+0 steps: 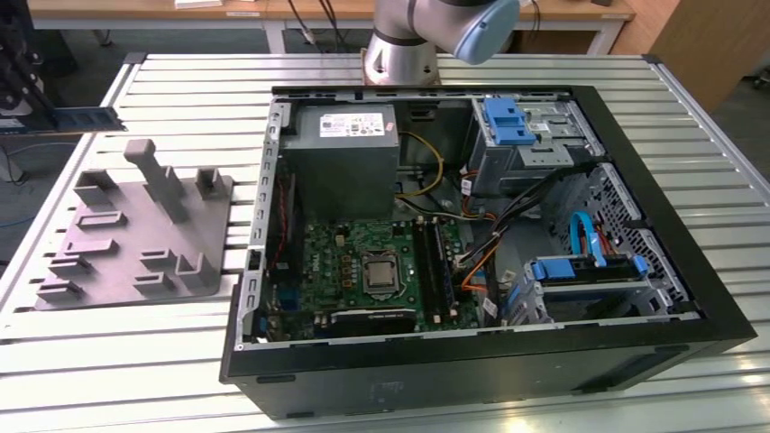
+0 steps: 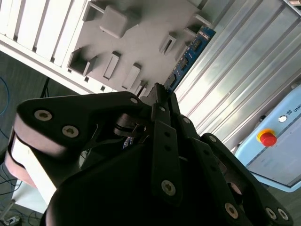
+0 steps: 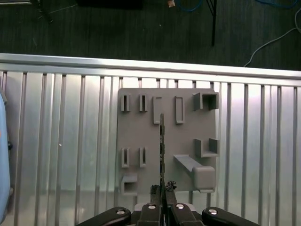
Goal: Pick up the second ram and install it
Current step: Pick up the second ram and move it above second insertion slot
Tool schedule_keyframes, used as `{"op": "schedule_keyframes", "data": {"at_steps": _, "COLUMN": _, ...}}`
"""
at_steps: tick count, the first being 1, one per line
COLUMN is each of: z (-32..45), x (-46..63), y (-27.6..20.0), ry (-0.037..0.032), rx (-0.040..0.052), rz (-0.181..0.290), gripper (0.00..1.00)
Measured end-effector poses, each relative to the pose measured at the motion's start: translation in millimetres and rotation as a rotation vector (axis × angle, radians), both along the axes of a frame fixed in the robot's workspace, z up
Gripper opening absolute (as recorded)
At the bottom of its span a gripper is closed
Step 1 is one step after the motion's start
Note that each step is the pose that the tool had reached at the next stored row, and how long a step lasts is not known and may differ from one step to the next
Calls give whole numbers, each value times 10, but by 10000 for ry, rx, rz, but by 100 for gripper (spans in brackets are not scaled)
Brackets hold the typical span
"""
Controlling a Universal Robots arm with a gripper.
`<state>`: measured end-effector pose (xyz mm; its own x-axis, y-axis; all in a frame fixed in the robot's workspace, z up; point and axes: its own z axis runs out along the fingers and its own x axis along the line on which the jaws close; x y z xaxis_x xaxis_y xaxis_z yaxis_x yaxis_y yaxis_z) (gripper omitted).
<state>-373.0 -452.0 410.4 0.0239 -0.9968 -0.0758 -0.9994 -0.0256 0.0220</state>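
Black claw (image 3: 162, 187) clamped on second ram (image 3: 162, 141), held edge-on above grey holder tray (image 3: 141, 134), slatted table (image 3: 70, 141) beneath

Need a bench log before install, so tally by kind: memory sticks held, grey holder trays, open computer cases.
second ram, clamped in the gripper: 1
grey holder tray: 1
open computer case: 1
Total: 3

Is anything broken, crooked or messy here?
Nothing stands out. The gripper holds the second ram straight, with the grey tray beyond it. The computer case lies open, with no visible damage.
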Motion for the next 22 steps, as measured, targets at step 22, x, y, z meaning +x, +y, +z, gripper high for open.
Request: {"op": "schedule_keyframes", "data": {"at_steps": 22, "z": -10, "x": 443, "y": 0, "ry": 12, "rx": 0, "rz": 0, "gripper": 14}}
